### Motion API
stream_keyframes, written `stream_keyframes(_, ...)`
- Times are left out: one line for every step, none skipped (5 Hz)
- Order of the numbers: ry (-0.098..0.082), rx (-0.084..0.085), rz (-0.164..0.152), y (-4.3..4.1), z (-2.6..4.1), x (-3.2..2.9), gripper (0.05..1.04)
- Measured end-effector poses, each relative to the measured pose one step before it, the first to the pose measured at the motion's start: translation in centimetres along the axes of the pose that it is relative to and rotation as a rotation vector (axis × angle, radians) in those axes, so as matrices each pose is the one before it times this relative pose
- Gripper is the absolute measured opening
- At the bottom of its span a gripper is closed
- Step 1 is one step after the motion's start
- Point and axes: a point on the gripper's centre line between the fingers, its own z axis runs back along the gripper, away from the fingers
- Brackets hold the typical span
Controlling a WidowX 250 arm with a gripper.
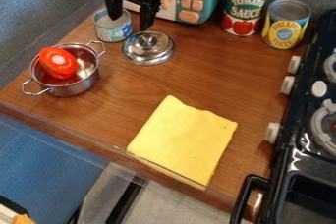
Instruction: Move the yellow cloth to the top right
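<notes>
A black two-fingered gripper (131,20) hangs open, apparently empty; the flat yellow cloth (183,139), at the near edge of the wooden surface (230,80), could slide off if nudged outward.

From close above, one fixed camera looks slantwise down onto the counter (210,70).

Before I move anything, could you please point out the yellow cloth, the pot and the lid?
Cloth (184,140): camera view, on the middle of its flat top.
Pot (80,87): camera view, on its outer wall, near side.
Lid (150,42): camera view, on its knob.
</notes>
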Motion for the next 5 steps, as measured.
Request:
stream_keyframes(0.0309,-0.0082,0.0015,-0.26,-1.416,-0.349,1.0)
stream_keyframes(0.0493,-0.0211,-0.0502,-3.325,-1.501,-2.983,1.0)
stream_keyframes(-0.0877,-0.0343,-0.0926,-4.503,2.653,-2.466,1.0)
stream_keyframes(-0.0489,-0.0283,-0.0669,-4.435,1.604,-2.244,1.0)
stream_keyframes(-0.0242,-0.0038,-0.0846,-4.656,0.101,-1.415,1.0)
